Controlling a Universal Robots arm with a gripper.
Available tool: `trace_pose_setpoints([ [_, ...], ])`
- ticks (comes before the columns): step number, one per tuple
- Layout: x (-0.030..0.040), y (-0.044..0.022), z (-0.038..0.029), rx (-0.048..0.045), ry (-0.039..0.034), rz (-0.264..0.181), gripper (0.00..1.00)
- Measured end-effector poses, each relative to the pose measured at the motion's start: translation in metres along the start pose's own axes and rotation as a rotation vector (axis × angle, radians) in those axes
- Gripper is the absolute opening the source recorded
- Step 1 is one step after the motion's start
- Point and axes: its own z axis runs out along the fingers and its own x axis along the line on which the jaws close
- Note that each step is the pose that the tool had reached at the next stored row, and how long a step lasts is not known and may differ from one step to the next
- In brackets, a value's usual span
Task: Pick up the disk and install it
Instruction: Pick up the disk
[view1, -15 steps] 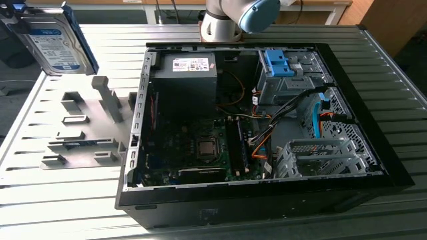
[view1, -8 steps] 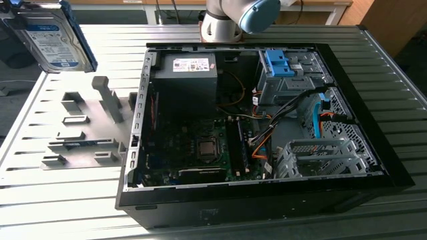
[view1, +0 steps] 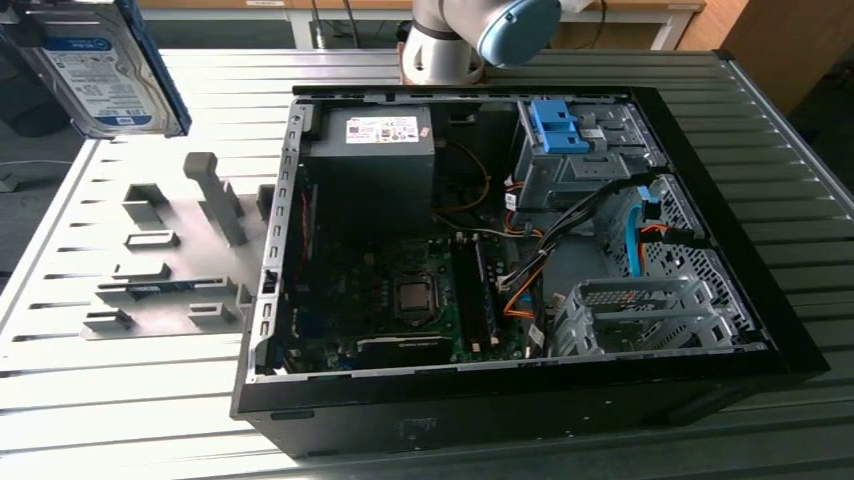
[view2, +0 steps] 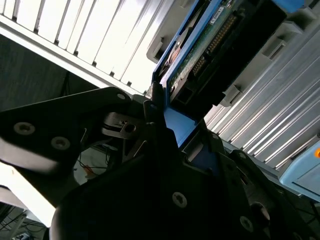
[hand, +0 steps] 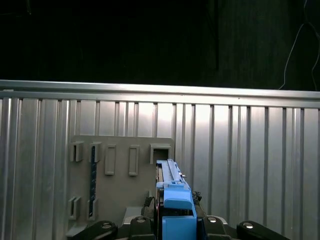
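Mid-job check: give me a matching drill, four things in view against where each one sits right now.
Things:
1. the disk
2. grey slotted plate
3. bare blue bracket
4. grey box with white sticker

Places:
A. flat on the table, at the exterior view's left of the computer case
B. clamped in the hand, up off the table
C. inside the computer case, toward the exterior view's right
D. inside the computer case, toward the exterior view's left

Pairs: 1-B, 2-A, 3-C, 4-D
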Motion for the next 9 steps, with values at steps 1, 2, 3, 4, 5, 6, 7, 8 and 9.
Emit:
trace_pose_setpoints([
  [1, -0.0001, 0.0, -0.0014, 0.0, 0.0, 0.0, 0.37],
  [2, -0.0001, 0.0, -0.0026, 0.0, 0.0, 0.0, 0.37],
  [3, -0.0002, 0.0001, -0.0038, 0.0001, 0.0, 0.0, 0.37],
  [4, -0.0003, 0.0001, -0.0051, 0.0001, -0.0001, 0.0, 0.37],
  [5, -0.0004, 0.0001, -0.0063, 0.0001, -0.0001, 0.0, 0.37],
  [6, -0.0004, 0.0001, -0.0075, 0.0, 0.0, 0.0, 0.37],
  [7, -0.0005, 0.0002, -0.0087, 0.0, 0.0, 0.0, 0.37],
  [8, -0.0006, 0.0002, -0.01, 0.0, 0.0, 0.0, 0.37],
  [9, -0.0007, 0.0002, -0.0114, 0.0, 0.0, 0.0, 0.37],
])
